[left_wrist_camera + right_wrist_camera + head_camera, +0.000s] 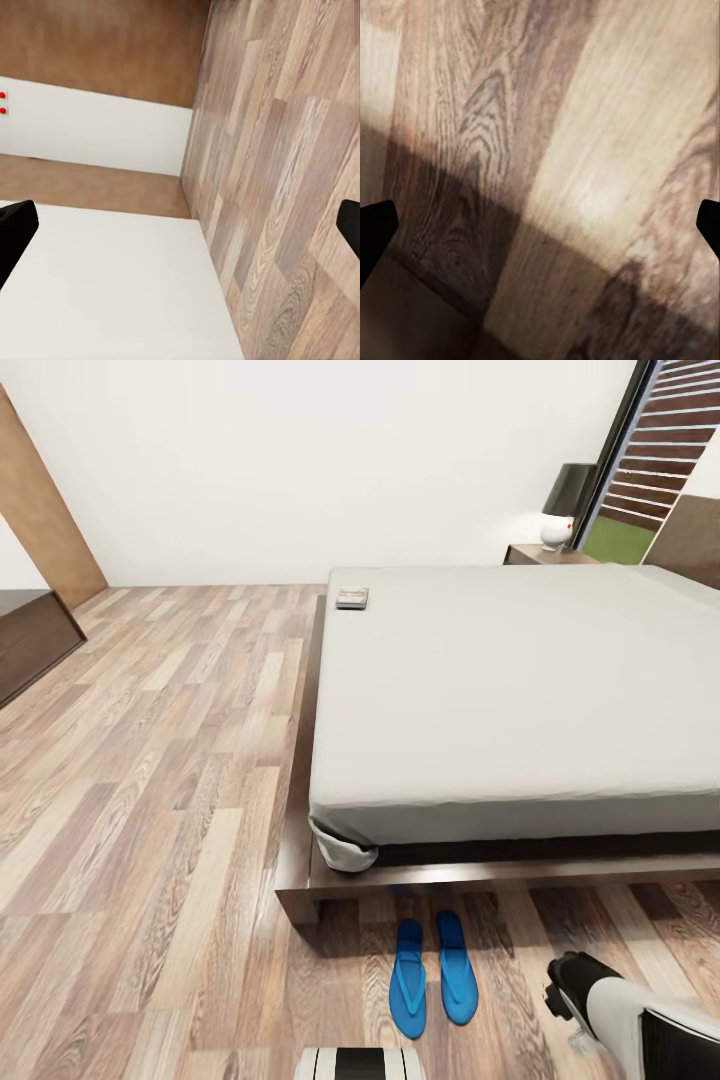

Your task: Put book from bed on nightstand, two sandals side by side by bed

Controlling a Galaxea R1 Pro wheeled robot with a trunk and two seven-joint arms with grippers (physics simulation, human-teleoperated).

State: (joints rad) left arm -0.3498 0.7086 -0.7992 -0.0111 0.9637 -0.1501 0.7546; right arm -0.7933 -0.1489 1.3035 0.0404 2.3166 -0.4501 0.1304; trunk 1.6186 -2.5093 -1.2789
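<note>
- Head view: one bed (520, 690) with a light-grey mattress on a dark wooden frame is being shown, and one book (352, 598) is lying flat on the mattress at its far corner, close to the edge.
- Two blue sandals (432, 972) are lying side by side on the wood-plank floor (150, 780), just beside the near edge of the frame, toes pointing away from the bed and a narrow gap between them; that half of the task is being judged as done.
- One nightstand (545, 554) is being seen beyond the far side of the bed, carrying one lamp (566, 506) with a dark shade.
- The right arm (625, 1015) is being held low near the floor, well apart from the sandals.
- The book is being judged the step in hand: the base should be driven round to the book's corner before any reach is made, the sandals being left undisturbed.
- Left wrist view: the left gripper (180, 229) is being held spread wide with nothing between its fingers, over a white surface and floor planks.
- Right wrist view: the right gripper (540, 225) is likewise being held wide apart and empty, pointed at bare floor with a shadow across it.
</note>
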